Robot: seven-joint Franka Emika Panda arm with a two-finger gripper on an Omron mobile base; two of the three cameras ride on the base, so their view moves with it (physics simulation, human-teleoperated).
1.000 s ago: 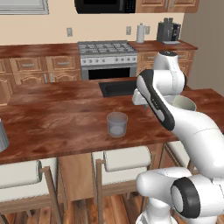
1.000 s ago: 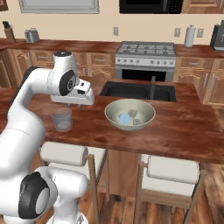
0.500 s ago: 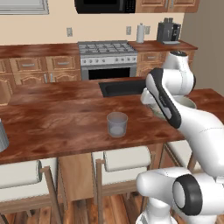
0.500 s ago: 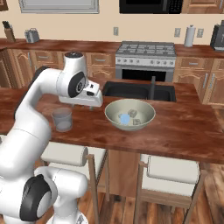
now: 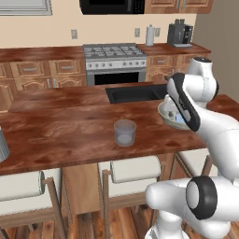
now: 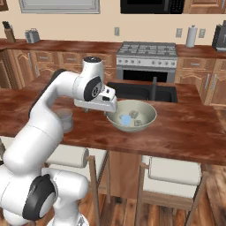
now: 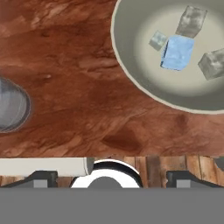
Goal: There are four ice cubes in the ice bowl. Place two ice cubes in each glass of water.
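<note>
ice bowl [image 7: 131, 74] holds perhaps four ice cubes [image 7: 178, 52]; tool [image 7: 109, 177] spread wide, holding nothing.

We saw the ice bowl [image 7: 131, 78], wide, shallow and pale grey-white, resting upright on the wooden tabletop [image 7: 78, 87], near its front edge. Inside it lay the ice cubes [image 7: 178, 52]: one pale blue cube near the middle, touching or just beside a small greyish one, with two more greyish cubes near it, all loose on the bowl's floor. The short glass of water [image 5: 125, 133], clear and blue-tinted, stood upright on the tabletop, well apart from the bowl. The taller ribbed glass of water [image 5: 2, 145], grey-white, stood upright much farther along, at the tabletop's far end. We could not tell whether either glass held ice.
</note>
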